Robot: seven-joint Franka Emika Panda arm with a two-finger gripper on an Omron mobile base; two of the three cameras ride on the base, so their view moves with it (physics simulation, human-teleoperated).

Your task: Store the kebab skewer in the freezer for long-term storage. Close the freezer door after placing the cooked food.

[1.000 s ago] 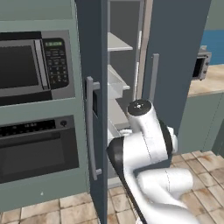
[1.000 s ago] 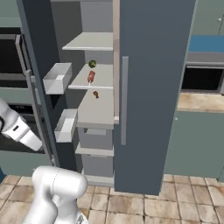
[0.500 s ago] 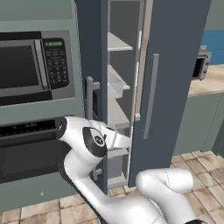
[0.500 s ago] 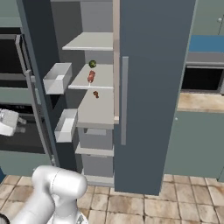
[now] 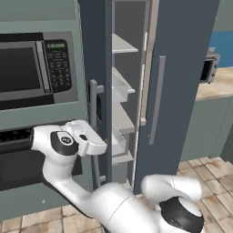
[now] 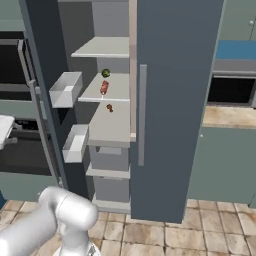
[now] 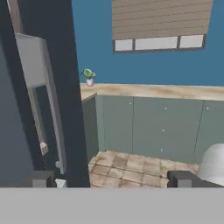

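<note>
On freezer (image 6: pixel 175 100) shelf, kebab skewer (image 6: pixel 104 88), fingers (image 7: pixel 181 179) apart

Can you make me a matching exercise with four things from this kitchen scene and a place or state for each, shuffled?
Things:
1. kebab skewer
2. freezer door
3. gripper
4. microwave

Places or states:
A. swung open, white bins on its inner side
B. built into the wall left of the freezer
C. lying on a freezer shelf near a small green item
D. open, holding nothing

Pairs: 1-C, 2-A, 3-D, 4-B
</note>
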